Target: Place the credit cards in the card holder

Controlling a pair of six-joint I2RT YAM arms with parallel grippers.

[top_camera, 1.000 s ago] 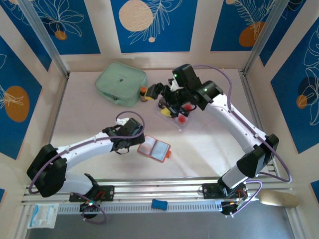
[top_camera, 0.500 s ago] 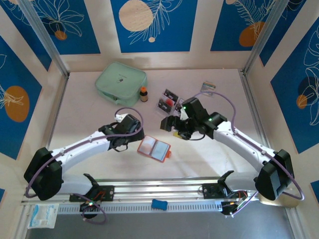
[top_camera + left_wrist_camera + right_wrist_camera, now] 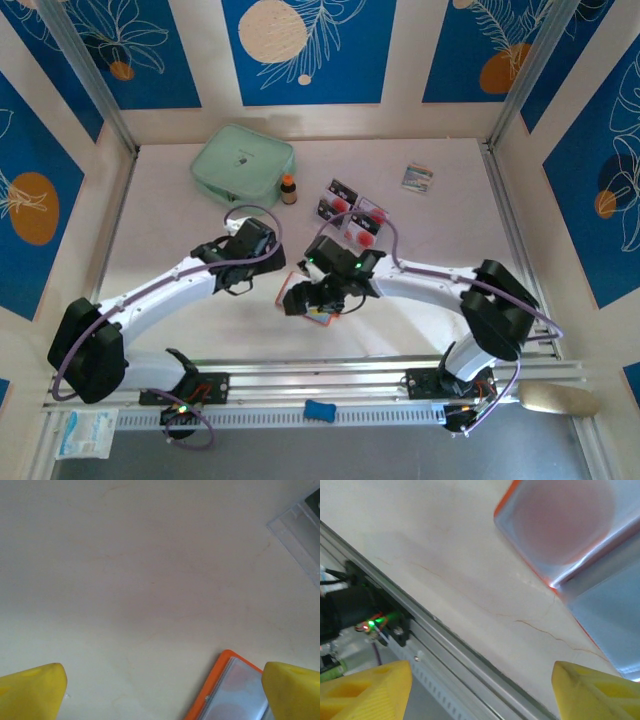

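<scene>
Right wrist: card holder beyond claw

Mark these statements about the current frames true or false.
1. The card holder lies open on the table. True.
2. The right pincer grips a credit card. False: its jaws stand apart with nothing between them, above the card holder.
3. The credit cards lie on the table between the small bottle and the multicoloured packet. True.
4. The mint-green pouch sits at the table's right side. False: it sits at the far left.
5. The left pincer is shut. False: it is open, its jaws wide apart, next to the card holder's edge.
</scene>
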